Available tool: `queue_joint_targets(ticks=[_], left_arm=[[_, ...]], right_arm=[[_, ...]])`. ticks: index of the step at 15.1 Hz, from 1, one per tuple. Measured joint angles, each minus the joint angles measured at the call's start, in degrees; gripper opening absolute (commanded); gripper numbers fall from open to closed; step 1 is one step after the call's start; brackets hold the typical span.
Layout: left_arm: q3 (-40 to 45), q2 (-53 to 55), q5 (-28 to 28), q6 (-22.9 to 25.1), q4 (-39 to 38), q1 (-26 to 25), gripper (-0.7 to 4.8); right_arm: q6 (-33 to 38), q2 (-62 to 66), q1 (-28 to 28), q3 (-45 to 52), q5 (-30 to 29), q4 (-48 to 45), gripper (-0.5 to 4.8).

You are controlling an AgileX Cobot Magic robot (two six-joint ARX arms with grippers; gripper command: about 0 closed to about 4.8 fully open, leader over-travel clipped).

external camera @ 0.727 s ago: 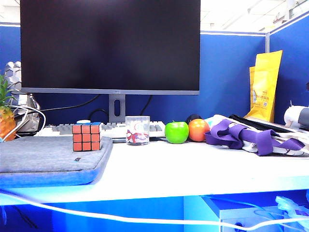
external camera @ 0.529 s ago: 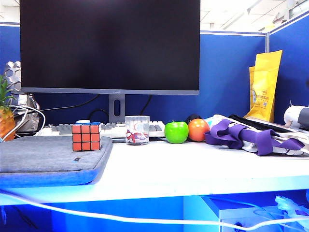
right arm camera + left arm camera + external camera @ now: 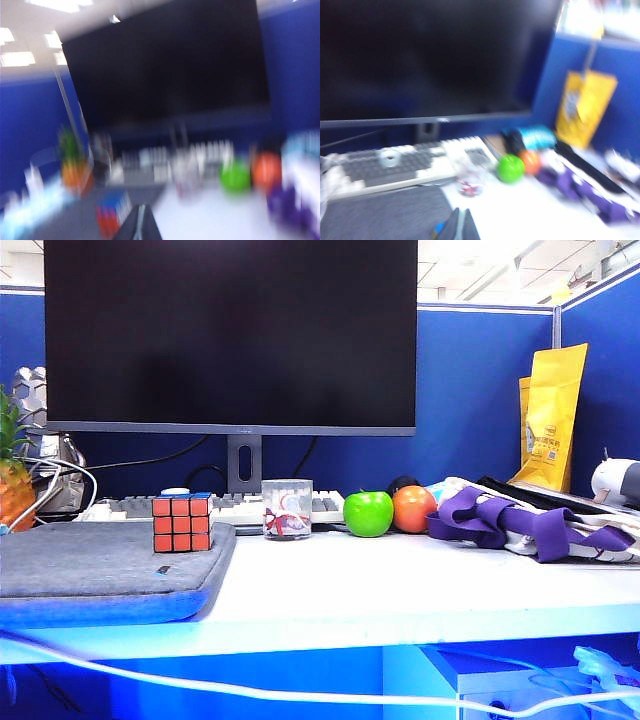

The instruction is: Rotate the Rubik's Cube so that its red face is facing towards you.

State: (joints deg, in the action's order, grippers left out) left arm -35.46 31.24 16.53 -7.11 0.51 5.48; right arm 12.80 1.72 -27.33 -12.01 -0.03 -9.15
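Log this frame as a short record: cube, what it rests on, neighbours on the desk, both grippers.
cube: Rubik's Cube upright, orange-red side toward the exterior camera, blue top
support: grey pad on the white desk
neighbours: glass cup, green apple, orange fruit, keyboard, monitor
left gripper: fingers together, empty, short of the pad
right gripper: shut, empty, short of the cube
contact: none

A big black monitor [image 3: 230, 335] stands at the back of the white desk [image 3: 400, 590]. A keyboard [image 3: 135, 507] lies under it. A gray pad [image 3: 100, 565] lies on the left side of the desk. A small clear cup [image 3: 287, 509] stands near the middle. Beside it sit a green apple [image 3: 368, 513] and an orange [image 3: 413, 508], touching. A purple cloth [image 3: 520, 525] lies on the right. A yellow bag [image 3: 550, 420] leans on the blue wall. A pineapple [image 3: 12, 480] stands far left.
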Motion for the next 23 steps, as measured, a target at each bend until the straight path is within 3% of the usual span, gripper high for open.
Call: queue_joint_targets(ticks=[3, 5, 7, 8, 9, 10, 12, 13, 14, 15, 17, 20, 23], left_arm=[[-18.69, 19.67, 2.86, 7.72, -11.80, 0.00, -0.02], [-25.77, 28.22, 3.19, 11.89, -14.32, -1.81, -0.02], [-27.21, 30.03, 5.09, 12.61, -14.53, -9.73, -0.02], [-27.21, 30.49, 7.19, 11.37, -14.80, -16.41, -0.02], [-27.21, 31.74, 13.33, 8.04, -14.91, -24.22, -0.02], [-27.21, 33.24, 20.37, 3.50, -14.49, -28.52, -0.03], [-27.21, 38.27, 34.53, -0.26, -13.35, -31.15, -0.03], [-27.21, 41.16, 39.76, -0.11, -14.29, -30.86, -0.03], [-27.06, 42.18, 41.20, 1.44, -17.55, -29.18, -0.03], [-27.10, 41.81, 40.72, 3.87, -18.95, -28.11, -0.03], [-27.21, 41.68, 35.56, 7.41, -21.81, -25.03, -0.03], [-29.20, 42.01, 16.20, 16.31, -30.82, -15.89, -0.03], [-35.54, 44.57, 3.67, 20.17, -38.51, -9.62, -0.03]], right_arm=[[-1.97, 13.94, 0.00, -9.88, -0.17, 1.73, -0.05], [-2.38, 33.48, 0.17, -17.77, -5.40, 2.60, -0.05], [-2.58, 54.10, 1.95, -29.83, -15.65, 2.60, -0.05], [-2.56, 63.60, 2.34, -36.76, -20.33, 2.60, -0.04], [-2.23, 72.43, 2.43, -44.04, -23.54, 3.04, 0.10], [-2.10, 79.65, 2.34, -50.99, -26.21, 4.74, 0.71], [-1.16, 93.59, 2.10, -65.53, -30.40, 7.72, 0.78], [-0.50, 98.82, 2.08, -70.93, -33.09, 8.87, 2.12], [0.09, 103.01, 2.05, -74.77, -34.03, 9.97, 3.97], [1.16, 105.98, 2.01, -77.57, -34.18, 9.99, 4.45], [2.73, 109.68, 2.21, -80.48, -33.75, 11.15, 4.79], [4.76, 114.25, -0.02, -82.84, -32.65, 13.35, 4.79], [5.07, 117.90, -3.61, -83.43, -31.10, 15.30, 4.79]])
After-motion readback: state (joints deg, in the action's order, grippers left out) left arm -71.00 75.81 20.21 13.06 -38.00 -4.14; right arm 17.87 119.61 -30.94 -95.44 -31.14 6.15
